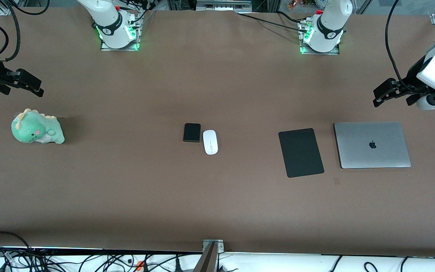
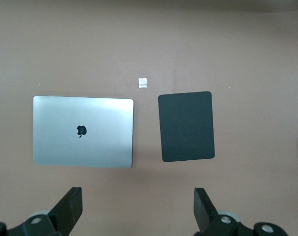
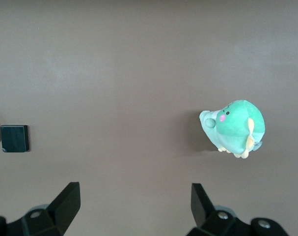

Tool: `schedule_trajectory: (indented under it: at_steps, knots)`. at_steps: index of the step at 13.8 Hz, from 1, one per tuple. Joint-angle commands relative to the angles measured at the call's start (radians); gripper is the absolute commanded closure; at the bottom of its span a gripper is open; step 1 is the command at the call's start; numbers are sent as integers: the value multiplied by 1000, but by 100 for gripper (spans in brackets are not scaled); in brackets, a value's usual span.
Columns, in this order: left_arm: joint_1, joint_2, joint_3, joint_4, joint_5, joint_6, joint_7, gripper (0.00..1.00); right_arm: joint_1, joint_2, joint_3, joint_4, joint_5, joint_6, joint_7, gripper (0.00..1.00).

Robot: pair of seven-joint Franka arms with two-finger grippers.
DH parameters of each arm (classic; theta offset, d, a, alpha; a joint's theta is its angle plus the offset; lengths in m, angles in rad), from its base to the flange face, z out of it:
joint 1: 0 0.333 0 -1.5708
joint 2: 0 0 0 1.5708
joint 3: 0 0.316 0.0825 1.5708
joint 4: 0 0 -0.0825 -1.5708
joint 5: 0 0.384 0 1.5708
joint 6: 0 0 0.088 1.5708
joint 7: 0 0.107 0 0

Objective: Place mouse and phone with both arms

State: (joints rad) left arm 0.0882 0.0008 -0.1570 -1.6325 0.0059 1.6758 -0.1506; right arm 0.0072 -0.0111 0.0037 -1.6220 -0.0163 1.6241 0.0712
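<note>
Nearest the front camera lay the pad [image 1: 301, 152], a flat black sheet on the brown tabletop [image 1: 217, 204], its lower corner reaching a little closer than anything else.

At the middle of the tabletop sat the mouse [image 1: 210, 142], white and oval with a thin grey line down its back. Just beside the mouse, toward the right arm's end and slightly farther from the camera, lay the phone [image 1: 192, 132], a small black slab, the two almost touching. Neither was held.

Taking the mouse as the mark: the pad lay well apart from it toward the left arm's end, and the closed grey laptop [image 1: 372, 145] lay just past the pad, near it but not touching. A tiny white scrap [image 2: 143, 82] showed on the tabletop near the gap between pad and laptop. Well apart from the mouse toward the right arm's end sat a green dinosaur plush [image 1: 37, 131].

The left tool [image 1: 380, 93] hung above the tabletop over the laptop's end, fingers [image 2: 69, 208] spread wide apart, gripping nothing. The right tool [image 1: 32, 86] hung above the plush's end, fingers [image 3: 66, 201] likewise wide apart and empty.
</note>
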Motion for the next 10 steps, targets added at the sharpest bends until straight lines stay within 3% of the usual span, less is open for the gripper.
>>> schedule_trajectory:
  at_steps: [1,10]
  knots:
    - [7,2,-7,16,-29,-5,3,0,-1,-18,4,-15,-5,-6,7,0]
    - [5,1,-7,16,-29,-13,3,0,-3,-18,4,-15,-5,-6,5,0]
